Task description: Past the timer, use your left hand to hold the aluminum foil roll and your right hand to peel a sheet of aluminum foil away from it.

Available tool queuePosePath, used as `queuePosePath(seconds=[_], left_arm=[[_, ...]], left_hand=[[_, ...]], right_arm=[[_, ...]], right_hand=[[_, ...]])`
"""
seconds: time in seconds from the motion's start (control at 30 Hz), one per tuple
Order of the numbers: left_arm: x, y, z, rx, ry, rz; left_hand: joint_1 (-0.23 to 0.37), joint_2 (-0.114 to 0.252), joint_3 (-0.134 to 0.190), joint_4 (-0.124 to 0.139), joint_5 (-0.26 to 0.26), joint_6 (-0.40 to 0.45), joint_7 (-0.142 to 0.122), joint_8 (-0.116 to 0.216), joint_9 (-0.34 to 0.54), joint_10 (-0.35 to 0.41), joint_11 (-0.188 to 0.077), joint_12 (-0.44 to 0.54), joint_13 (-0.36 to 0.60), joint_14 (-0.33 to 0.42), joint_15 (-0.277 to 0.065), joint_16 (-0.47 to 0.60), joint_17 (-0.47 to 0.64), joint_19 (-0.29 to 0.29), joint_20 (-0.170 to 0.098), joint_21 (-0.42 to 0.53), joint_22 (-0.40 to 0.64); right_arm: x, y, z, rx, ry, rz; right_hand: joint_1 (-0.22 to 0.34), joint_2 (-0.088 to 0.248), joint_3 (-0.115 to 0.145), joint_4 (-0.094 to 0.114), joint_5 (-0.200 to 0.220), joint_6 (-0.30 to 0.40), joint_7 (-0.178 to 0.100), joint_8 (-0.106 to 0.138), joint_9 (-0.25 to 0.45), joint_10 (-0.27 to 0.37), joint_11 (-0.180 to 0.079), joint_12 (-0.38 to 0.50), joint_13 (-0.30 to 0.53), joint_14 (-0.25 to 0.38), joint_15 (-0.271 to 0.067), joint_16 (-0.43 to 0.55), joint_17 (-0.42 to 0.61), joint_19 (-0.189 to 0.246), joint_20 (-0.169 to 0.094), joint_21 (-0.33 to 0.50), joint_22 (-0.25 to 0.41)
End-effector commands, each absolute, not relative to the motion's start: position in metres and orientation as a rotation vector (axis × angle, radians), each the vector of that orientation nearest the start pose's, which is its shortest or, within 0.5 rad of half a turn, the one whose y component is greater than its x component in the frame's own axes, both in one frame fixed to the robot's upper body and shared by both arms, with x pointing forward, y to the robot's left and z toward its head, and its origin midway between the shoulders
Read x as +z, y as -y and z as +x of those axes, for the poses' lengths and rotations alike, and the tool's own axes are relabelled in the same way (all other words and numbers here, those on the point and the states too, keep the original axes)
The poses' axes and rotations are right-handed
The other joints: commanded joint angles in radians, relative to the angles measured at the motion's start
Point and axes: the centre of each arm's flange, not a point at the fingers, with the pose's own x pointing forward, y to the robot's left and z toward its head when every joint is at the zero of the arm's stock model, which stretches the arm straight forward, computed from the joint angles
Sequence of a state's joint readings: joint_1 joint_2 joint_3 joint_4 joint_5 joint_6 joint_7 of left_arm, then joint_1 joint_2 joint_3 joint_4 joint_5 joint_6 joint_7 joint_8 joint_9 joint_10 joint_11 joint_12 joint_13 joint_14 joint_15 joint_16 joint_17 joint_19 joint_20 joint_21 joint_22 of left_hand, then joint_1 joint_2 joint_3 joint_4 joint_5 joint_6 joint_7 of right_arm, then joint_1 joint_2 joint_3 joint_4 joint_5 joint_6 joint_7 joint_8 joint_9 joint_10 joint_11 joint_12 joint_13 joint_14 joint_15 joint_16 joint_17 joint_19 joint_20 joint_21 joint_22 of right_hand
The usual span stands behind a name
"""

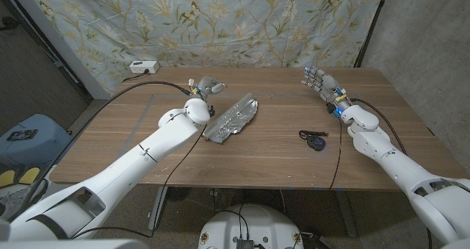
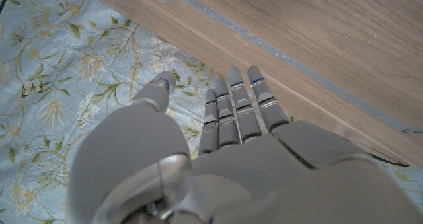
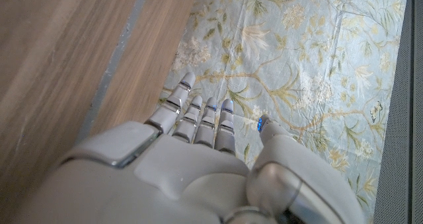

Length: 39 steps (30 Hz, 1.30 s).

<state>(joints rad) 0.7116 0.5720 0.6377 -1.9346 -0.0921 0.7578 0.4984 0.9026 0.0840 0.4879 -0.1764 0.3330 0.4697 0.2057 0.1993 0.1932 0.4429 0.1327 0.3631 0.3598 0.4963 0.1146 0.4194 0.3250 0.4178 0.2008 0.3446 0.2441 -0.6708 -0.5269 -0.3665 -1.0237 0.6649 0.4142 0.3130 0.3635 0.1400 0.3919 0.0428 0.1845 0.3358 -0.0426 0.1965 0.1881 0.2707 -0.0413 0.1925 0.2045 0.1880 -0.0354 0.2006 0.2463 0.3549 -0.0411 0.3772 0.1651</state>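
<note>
Lying crumpled near the table's middle, the aluminum foil (image 1: 233,117) angles from near-left to far-right, w/ open wood around it on all sides. Left hand (image 1: 205,87) sits just left of the foil's far end, apart from it as far as the head view shows; fingers (image 2: 239,105) are straight and close together w/ thumb out to the side, holding nothing. Right hand (image 1: 321,81) hangs over the far-right part of the table, well apart from the foil, fingers (image 3: 198,115) extended side by side, holding nothing. A small black timer (image 1: 316,141) lies toward the near edge, right of centre, between foil and right arm. Wooden table (image 1: 279,164) has a grey tape line along its far part. Floral cloth (image 1: 220,21) hangs behind; a white power strip (image 1: 143,67) sits by the table's far-left corner.
</note>
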Motion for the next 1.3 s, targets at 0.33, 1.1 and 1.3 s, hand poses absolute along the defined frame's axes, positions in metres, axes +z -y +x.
queuePosePath(seconds=[0.33, 1.1, 1.3], left_arm=[[0.057, -0.143, 0.599, 0.239, 0.354, 0.849], [0.054, -0.124, 0.596, 0.157, 0.229, 0.908], [0.05, -0.123, 0.592, 0.145, 0.195, 0.916]], left_hand=[[0.02, 0.003, -0.025, 0.007, 0.013, -0.004, 0.007, -0.004, 0.007, -0.009, 0.016, 0.01, 0.025, -0.025, 0.018, 0.024, 0.026, -0.021, 0.012, 0.012, 0.012], [0.037, 0.007, -0.061, 0.014, 0.031, -0.056, 0.012, -0.015, 0.012, -0.075, 0.058, 0.002, 0.073, -0.1, 0.063, 0.047, 0.065, -0.078, 0.015, 0.018, 0.037], [0.033, 0.01, -0.062, 0.019, 0.034, -0.062, 0.013, -0.014, 0.012, -0.081, 0.063, 0.001, 0.079, -0.105, 0.068, 0.048, 0.066, -0.083, 0.015, 0.02, 0.041]], right_arm=[[0.013, 0.352, 0.674, 0.296, 0.684, -0.063], [0.016, 0.364, 0.672, 0.291, 0.689, -0.072], [0.018, 0.371, 0.671, 0.273, 0.696, -0.072]], right_hand=[[-0.001, 0.009, 0.002, -0.008, 0.0, -0.005, -0.002, 0.0, 0.005, 0.0, 0.0, 0.004, 0.001, -0.002, -0.008, 0.008, -0.001, 0.011, -0.012, -0.008, 0.004], [-0.002, 0.01, 0.002, -0.013, -0.001, -0.006, -0.002, 0.0, 0.005, -0.001, 0.001, 0.005, 0.0, -0.001, -0.004, 0.011, -0.003, 0.014, -0.01, -0.016, 0.004], [-0.002, 0.011, 0.002, -0.015, -0.001, -0.006, -0.002, 0.0, 0.005, -0.001, 0.002, 0.004, 0.0, -0.002, -0.003, 0.011, -0.004, 0.015, -0.01, -0.018, 0.004]])
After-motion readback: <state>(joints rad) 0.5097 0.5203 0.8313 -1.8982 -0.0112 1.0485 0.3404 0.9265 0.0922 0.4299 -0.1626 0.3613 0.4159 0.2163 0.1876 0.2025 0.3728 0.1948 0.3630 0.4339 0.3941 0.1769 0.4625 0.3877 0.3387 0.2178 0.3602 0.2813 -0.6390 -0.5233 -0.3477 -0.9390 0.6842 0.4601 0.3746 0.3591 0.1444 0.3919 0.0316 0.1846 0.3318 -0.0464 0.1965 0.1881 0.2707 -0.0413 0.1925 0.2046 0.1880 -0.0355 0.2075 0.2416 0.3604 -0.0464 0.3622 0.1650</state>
